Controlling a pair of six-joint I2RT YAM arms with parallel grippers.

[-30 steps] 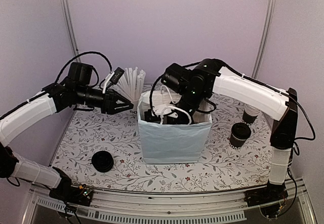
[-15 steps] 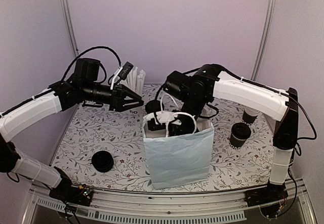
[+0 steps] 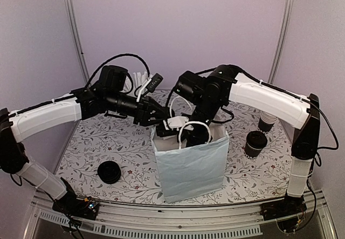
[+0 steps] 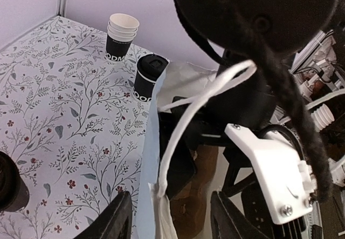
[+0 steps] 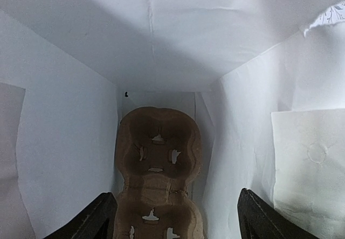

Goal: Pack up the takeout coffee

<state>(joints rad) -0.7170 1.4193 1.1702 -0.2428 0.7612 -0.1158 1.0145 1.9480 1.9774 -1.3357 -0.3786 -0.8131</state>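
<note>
Floral-print tabletop (image 3: pixel 97 142) under pale lilac walls (image 3: pixel 178 28) — a white paper bag (image 3: pixel 191 161) stands mid-table.
The small black lidded takeout coffee (image 3: pixel 255 142) stands right of the bag, well apart from both grippers: the left gripper (image 4: pixel 171 201) is spread astride the bag's rim, and the right gripper (image 5: pixel 175 196) is spread inside it over a brown pulp carrier (image 5: pixel 157 158).

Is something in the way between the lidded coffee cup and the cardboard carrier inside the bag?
Yes. The coffee stands on the table outside the bag; the bag's side wall is between it and the carrier. The right gripper hangs in the bag's mouth, where a handle also arches.
</note>
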